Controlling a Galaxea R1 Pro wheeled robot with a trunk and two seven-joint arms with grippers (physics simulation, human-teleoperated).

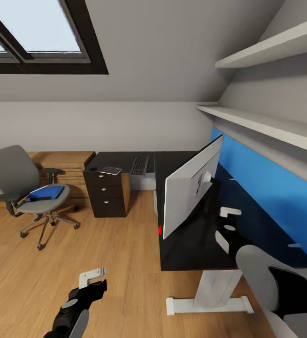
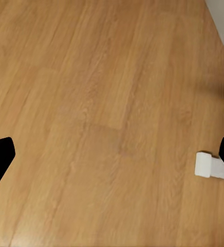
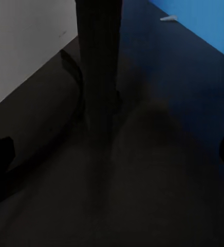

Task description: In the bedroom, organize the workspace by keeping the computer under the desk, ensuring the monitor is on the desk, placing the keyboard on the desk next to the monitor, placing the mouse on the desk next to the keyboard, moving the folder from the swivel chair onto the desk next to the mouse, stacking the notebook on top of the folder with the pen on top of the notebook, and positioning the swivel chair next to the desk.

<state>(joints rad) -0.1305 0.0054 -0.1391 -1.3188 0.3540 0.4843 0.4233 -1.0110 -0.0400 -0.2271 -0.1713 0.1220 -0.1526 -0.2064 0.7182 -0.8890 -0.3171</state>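
Right gripper (image 1: 228,220) over desk (image 1: 191,244), jaws apart, empty, just behind monitor (image 1: 191,188) stand (image 3: 99,67). Left gripper (image 1: 91,277) low over floor (image 2: 91,103), open.

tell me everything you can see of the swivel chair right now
The swivel chair has grey upholstery, a tall back, dark armrests and a chrome star base on casters. It stands upright on the wood floor, away from the black desk, in front of a low light-wood counter. A flat blue folder lies on its seat. Nothing else touches it.
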